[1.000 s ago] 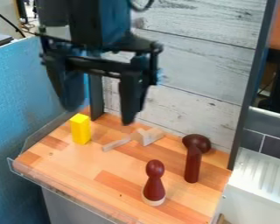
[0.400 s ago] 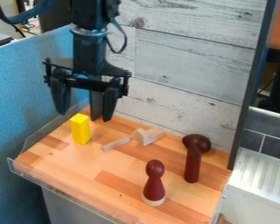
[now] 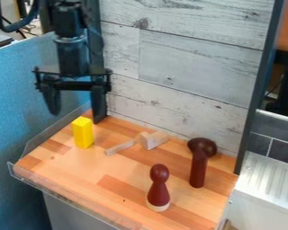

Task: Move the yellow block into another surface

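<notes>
The black gripper hangs at the upper left, pointing down, its two fingers spread wide with nothing between them. Just below it the yellow block stands upright on the wooden surface, near the left rear edge. Gripper and block appear apart, with the fingertips above the level of the block's top.
A pale wooden piece with a handle lies right of the block. Farther right stands a dark brown mushroom-shaped piece, and a dark red pawn stands nearer the front. A whitish plank wall rises behind; a clear rim runs along the front.
The gripper has moved left and back from the camera, so it now hangs over the yellow block. The block and the other pieces have stayed put.
</notes>
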Available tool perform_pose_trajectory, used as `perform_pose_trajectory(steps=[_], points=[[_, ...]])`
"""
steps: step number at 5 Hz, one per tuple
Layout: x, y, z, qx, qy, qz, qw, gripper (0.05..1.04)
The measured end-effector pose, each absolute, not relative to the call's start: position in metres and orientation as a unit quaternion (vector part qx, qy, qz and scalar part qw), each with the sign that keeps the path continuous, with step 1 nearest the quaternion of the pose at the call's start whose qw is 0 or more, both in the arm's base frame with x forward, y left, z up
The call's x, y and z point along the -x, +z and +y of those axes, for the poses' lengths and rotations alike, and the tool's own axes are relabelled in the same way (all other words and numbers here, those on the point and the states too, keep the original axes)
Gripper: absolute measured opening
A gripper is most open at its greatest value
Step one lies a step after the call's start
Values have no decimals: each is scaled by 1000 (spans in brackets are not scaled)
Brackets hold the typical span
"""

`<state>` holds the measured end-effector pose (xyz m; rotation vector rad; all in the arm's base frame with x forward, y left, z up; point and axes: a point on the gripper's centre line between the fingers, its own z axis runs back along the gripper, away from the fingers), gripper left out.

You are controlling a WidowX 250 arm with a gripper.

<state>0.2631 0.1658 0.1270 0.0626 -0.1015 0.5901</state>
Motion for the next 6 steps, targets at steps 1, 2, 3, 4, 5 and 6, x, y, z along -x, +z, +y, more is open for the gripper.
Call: perform_pose_trajectory(steps=[1,2,3,4,5,6], points=[[-283,115,186,-4,291,-79,954,1000],[-311,99,196,-10,303,-97,948,999],[-339,74,193,-17,310,-87,947,999],[-363,56,198,-47,346,-63,935,999],[-376,60,205,-95,462,-63,880,999],[-375,73,208,-108,561,-61,818,999]])
